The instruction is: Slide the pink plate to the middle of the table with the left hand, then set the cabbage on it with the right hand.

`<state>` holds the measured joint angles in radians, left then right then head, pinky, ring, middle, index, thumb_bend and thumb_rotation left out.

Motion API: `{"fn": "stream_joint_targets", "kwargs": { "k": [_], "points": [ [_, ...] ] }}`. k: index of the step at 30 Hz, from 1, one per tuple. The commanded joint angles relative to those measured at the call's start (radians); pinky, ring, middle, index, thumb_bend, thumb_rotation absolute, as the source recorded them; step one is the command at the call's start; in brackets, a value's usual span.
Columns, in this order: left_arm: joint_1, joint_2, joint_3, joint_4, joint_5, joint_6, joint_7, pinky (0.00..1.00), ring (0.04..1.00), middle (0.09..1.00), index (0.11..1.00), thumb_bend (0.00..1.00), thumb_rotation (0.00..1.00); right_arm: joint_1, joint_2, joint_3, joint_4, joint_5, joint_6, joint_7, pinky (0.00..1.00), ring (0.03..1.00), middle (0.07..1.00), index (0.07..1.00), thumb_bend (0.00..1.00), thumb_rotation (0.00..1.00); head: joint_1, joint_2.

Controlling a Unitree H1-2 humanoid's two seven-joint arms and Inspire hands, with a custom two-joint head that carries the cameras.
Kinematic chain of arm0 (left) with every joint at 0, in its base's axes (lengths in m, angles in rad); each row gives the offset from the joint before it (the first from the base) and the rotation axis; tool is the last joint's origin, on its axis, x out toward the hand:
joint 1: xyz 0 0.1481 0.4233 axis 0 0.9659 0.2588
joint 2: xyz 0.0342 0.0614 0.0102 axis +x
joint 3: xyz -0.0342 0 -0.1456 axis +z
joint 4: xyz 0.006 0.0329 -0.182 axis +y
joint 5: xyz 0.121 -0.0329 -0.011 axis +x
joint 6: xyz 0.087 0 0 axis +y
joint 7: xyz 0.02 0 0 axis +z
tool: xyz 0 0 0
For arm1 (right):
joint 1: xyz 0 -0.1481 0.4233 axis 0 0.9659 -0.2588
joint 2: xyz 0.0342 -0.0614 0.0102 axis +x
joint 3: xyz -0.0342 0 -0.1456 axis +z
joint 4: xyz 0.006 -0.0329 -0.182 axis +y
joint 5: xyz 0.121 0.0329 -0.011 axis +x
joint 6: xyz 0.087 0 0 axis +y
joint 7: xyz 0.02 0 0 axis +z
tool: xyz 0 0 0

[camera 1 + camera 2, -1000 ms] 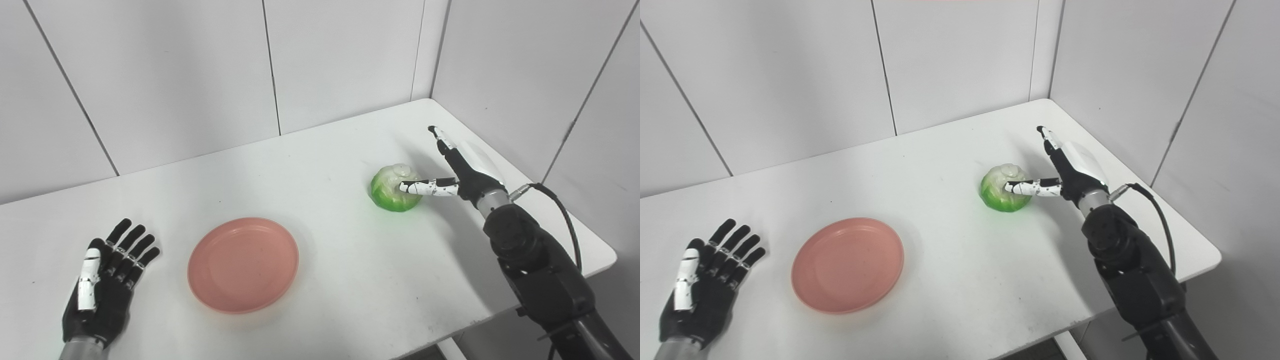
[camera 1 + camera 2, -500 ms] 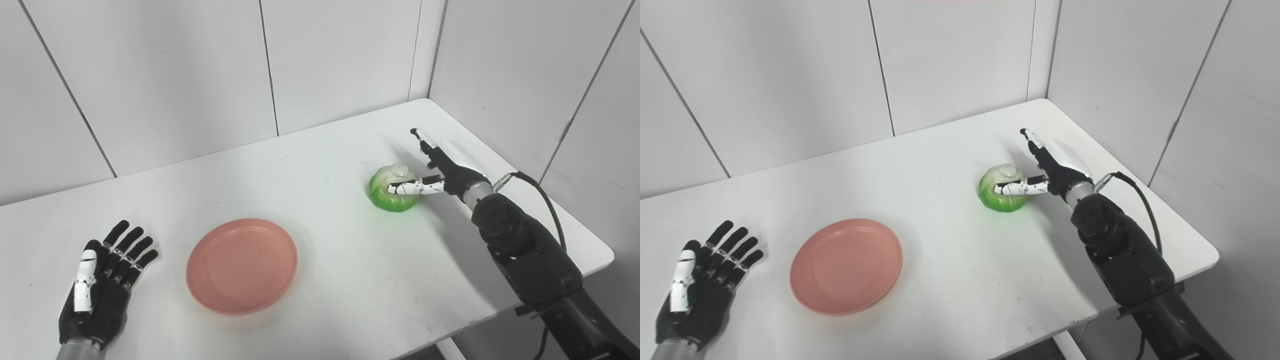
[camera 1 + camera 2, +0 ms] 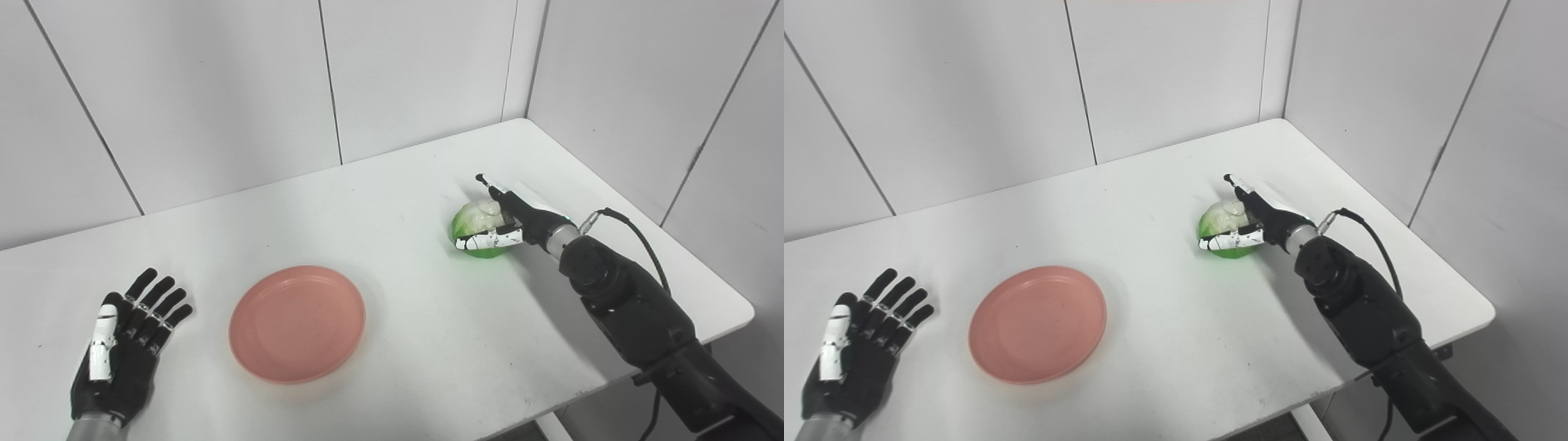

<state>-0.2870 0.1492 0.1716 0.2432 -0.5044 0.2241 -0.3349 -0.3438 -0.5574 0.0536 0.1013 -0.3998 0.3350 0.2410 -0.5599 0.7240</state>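
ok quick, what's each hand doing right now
Left hand: open, flat on the table, holding nothing.
Right hand: thumb and fingers around the cabbage, not visibly clamped or lifted.

White bench (image 3: pixel 429 343) set into a wall corner, bearing a pink plate (image 3: pixel 297 323) near the front-left middle and a green cabbage (image 3: pixel 476 225) well apart toward the right.

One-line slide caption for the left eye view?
Right hand cups the cabbage; left hand lies open beside the pink plate.
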Motion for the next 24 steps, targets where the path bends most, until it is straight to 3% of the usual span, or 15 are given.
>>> {"fn": "stream_joint_targets", "kwargs": {
  "k": [1,10,17,20,24],
  "points": [
    [0.008,0.006,-0.002,-0.007,0.008,0.038,0.017,0.74,0.781,0.800,0.789,0.46,0.80,-0.044,-0.021,0.004,-0.001,-0.001,-0.033,-0.004,0.91,0.995,1.000,1.000,1.00,0.51,0.001,0.001],
    [0.014,-0.001,0.001,-0.046,0.002,0.074,0.035,0.73,0.776,0.797,0.783,0.46,0.79,-0.067,-0.029,0.043,0.077,-0.022,-0.050,-0.007,0.87,0.965,0.999,1.000,1.00,0.50,0.004,0.007],
    [0.013,0.000,0.002,-0.041,0.001,0.072,0.031,0.76,0.791,0.808,0.797,0.45,0.82,-0.081,-0.025,0.058,0.119,-0.039,-0.044,-0.028,0.87,0.935,0.969,0.985,1.00,0.44,0.004,0.008],
    [0.012,-0.001,0.005,-0.038,-0.001,0.072,0.032,0.75,0.784,0.802,0.793,0.45,0.82,-0.076,-0.011,0.045,0.123,-0.034,-0.060,-0.068,0.81,0.858,0.878,0.897,1.00,0.33,0.004,0.008],
    [0.010,0.003,0.002,-0.030,0.004,0.060,0.023,0.75,0.785,0.802,0.790,0.46,0.82,-0.068,0.006,0.020,0.131,-0.001,-0.097,-0.098,0.58,0.617,0.651,0.675,0.92,0.11,0.009,0.013]
  ]
}}
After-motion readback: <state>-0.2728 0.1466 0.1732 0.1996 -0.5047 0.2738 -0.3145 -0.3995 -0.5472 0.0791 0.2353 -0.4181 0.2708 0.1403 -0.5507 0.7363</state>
